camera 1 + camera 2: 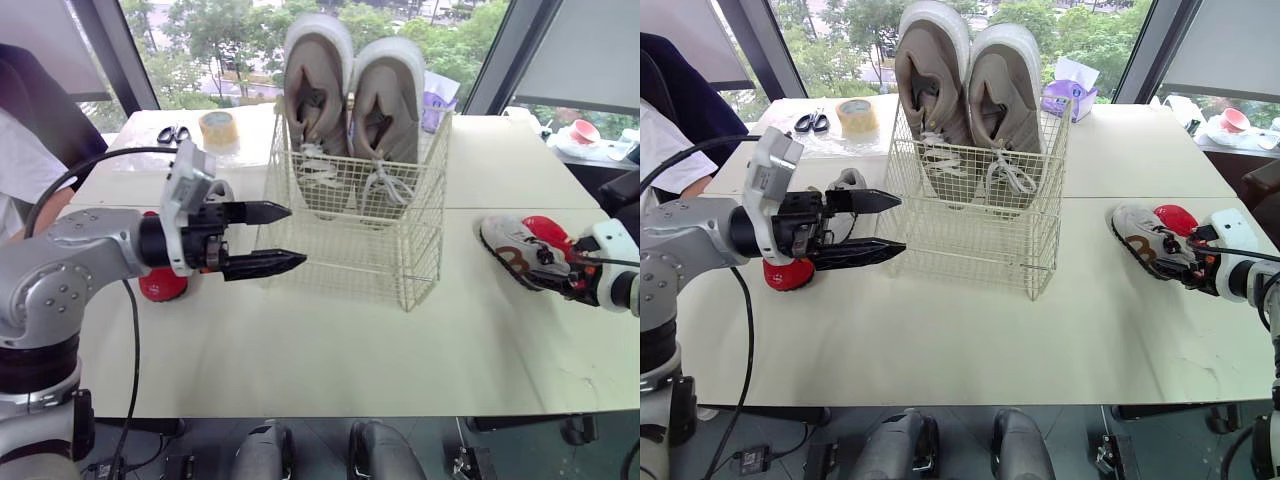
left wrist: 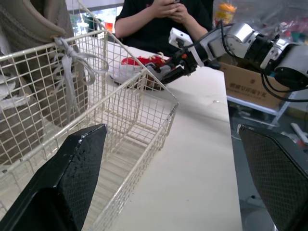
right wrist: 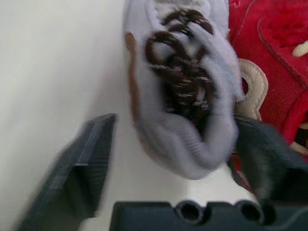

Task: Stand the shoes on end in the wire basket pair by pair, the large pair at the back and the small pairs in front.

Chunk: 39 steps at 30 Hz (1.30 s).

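Note:
A large tan pair (image 1: 350, 95) stands on end at the back of the wire basket (image 1: 345, 250); the basket's front half holds nothing. My left gripper (image 1: 295, 238) hovers open just left of the basket, its fingers pointing at the side wall. Behind it on the table lie a small red shoe (image 1: 162, 285) and a small pale shoe (image 1: 847, 180). At the far right my right gripper (image 3: 178, 122) is open, one finger on each side of the heel of a small white shoe with brown laces (image 1: 510, 245). A second red shoe (image 1: 545, 228) lies against that white shoe.
A tape roll (image 1: 218, 128) and scissors (image 1: 173, 133) lie at the table's back left, a purple tissue box (image 1: 1072, 95) behind the basket. A person sits at the left (image 1: 20, 130). The white table (image 1: 330, 350) stretches in front of the basket.

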Each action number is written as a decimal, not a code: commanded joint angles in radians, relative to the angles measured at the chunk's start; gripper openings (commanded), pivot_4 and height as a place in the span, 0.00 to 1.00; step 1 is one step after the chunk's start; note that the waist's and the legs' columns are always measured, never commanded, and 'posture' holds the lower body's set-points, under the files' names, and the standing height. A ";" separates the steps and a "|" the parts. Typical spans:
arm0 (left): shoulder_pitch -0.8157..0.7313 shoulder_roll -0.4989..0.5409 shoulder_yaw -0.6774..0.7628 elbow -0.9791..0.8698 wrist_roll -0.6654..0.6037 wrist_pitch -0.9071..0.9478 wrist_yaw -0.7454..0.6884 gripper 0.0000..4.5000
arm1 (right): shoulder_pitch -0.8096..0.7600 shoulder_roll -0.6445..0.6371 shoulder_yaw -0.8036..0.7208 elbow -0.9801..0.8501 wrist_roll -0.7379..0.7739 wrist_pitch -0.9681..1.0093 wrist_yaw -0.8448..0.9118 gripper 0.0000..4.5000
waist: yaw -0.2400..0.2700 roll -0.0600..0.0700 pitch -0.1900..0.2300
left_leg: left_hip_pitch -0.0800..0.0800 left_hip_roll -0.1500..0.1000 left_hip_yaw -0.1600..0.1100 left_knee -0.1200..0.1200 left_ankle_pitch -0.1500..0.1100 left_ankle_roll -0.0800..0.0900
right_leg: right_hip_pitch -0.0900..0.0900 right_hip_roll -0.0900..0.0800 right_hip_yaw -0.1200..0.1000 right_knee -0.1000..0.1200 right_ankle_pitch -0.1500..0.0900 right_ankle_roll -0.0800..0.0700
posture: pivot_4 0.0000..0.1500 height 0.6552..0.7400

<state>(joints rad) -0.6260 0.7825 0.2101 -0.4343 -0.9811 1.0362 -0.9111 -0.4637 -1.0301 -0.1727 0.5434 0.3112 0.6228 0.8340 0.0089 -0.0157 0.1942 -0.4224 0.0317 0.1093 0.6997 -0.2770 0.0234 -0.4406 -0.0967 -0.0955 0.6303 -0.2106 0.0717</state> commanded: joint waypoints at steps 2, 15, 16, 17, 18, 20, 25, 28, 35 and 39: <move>-0.015 0.022 0.000 -0.010 0.002 -0.033 0.004 1.00 | -0.014 0.006 -0.002 -0.032 -0.020 -0.016 0.017 0.26 | -0.001 0.000 0.000 | 0.000 0.000 0.000 0.000 0.000 0.000 | 0.000 0.000 0.000 0.000 0.000 0.000 | 1.00 1.00; -0.205 0.005 0.038 0.218 -0.043 -0.023 0.034 1.00 | -0.206 0.059 -0.341 -0.522 0.151 -0.051 -0.229 0.02 | 0.001 0.004 0.001 | -0.001 0.000 0.000 -0.001 0.000 -0.001 | -0.001 0.000 0.000 0.000 0.000 0.000 | 1.00 1.00; -0.230 0.004 0.037 0.244 -0.046 -0.021 0.029 1.00 | -0.238 0.076 -0.347 -0.573 0.190 -0.049 -0.227 0.02 | 0.001 0.004 0.001 | -0.001 0.000 0.000 -0.001 0.001 -0.001 | -0.002 0.000 0.000 0.000 0.000 0.000 | 1.00 1.00; -0.247 0.004 0.035 0.263 -0.046 -0.020 0.025 1.00 | -0.259 0.088 -0.349 -0.607 0.214 -0.045 -0.226 0.02 | 0.001 0.004 0.001 | -0.001 0.001 0.000 -0.001 0.001 -0.002 | -0.002 0.001 0.000 0.000 0.000 0.000 | 1.00 1.00; -0.279 0.004 0.033 0.295 -0.049 -0.017 0.019 1.00 | -0.277 0.092 -0.330 -0.662 0.241 -0.051 -0.202 0.02 | 0.001 0.004 0.001 | -0.001 0.001 0.000 -0.001 0.001 -0.002 | -0.001 0.001 0.000 0.000 0.000 0.000 | 1.00 1.00; -0.332 0.006 0.027 0.348 -0.052 -0.009 0.007 1.00 | -0.296 0.095 -0.280 -0.751 0.267 -0.069 -0.158 0.02 | 0.001 0.004 0.001 | -0.001 0.001 0.000 -0.001 0.001 -0.002 | -0.001 0.001 0.000 0.000 0.000 0.000 | 1.00 1.00; -0.453 0.013 -0.006 0.479 -0.023 0.001 -0.051 1.00 | -0.281 0.046 -0.041 -0.935 0.176 -0.197 0.003 0.02 | 0.002 0.004 0.001 | -0.001 0.000 0.000 -0.001 0.000 0.000 | -0.001 0.000 0.000 0.000 0.000 0.000 | 1.00 1.00; -0.500 0.008 -0.020 0.522 -0.021 0.018 -0.082 1.00 | -0.290 0.042 0.054 -0.928 0.080 -0.321 0.059 0.02 | 0.002 0.003 0.001 | -0.001 0.000 0.000 -0.001 0.000 0.000 | -0.001 0.000 0.000 0.000 0.000 0.000 | 1.00 1.00; -0.523 -0.019 -0.046 0.527 -0.012 0.041 -0.101 1.00 | -0.350 0.079 0.142 -0.867 -0.024 -0.482 0.115 0.02 | 0.001 0.003 0.001 | -0.002 0.000 0.001 0.000 0.000 0.000 | -0.002 0.000 0.000 0.000 0.000 0.001 | 1.00 1.00; -0.494 -0.027 -0.075 0.499 0.018 0.036 -0.104 1.00 | -0.381 0.098 0.155 -0.854 -0.044 -0.500 0.122 0.02 | 0.000 0.003 0.001 | -0.002 0.000 0.001 0.000 0.000 0.000 | -0.002 0.000 0.000 0.000 0.000 0.001 | 1.00 1.00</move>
<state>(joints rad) -1.1155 0.7505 0.1364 0.1026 -0.9802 1.0824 -1.0034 -0.8044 -0.9373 0.0033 -0.3002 0.2761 0.1431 0.9570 0.0093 -0.0126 0.1952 -0.4242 0.0319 0.1103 0.6999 -0.2768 0.0231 -0.4424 -0.0966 -0.0956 0.6305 -0.2109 0.0723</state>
